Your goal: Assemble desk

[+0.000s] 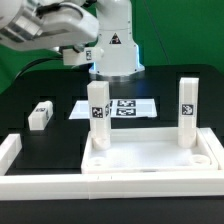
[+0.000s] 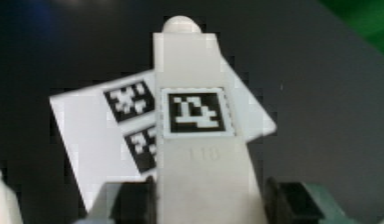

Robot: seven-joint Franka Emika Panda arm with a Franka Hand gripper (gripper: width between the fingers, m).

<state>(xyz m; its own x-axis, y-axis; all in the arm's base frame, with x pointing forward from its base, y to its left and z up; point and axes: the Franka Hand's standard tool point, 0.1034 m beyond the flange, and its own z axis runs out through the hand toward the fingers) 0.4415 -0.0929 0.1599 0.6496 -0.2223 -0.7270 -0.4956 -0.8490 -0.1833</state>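
Between the gripper's (image 2: 203, 197) partly closed fingers (image 2: 114, 203) a leg (image 2: 198, 100) is clamped, its long axis pointing straight out from them, above the marker board (image 2: 86, 120) and well apart from the tabletop (image 1: 150, 160).

Black table (image 1: 45, 150) spread across whole scene, matte, dim sheen noted toward far side. Green backdrop (image 1: 12, 75) hung behind table, seen at exterior view's far left and far right. White bars (image 1: 40, 188) laid along near edge and at both sides. Marker board (image 1: 135, 108) laid flat mid-table, tags up; also caught in wrist view (image 2: 82, 130), on black surface. Light even, shadows soft.
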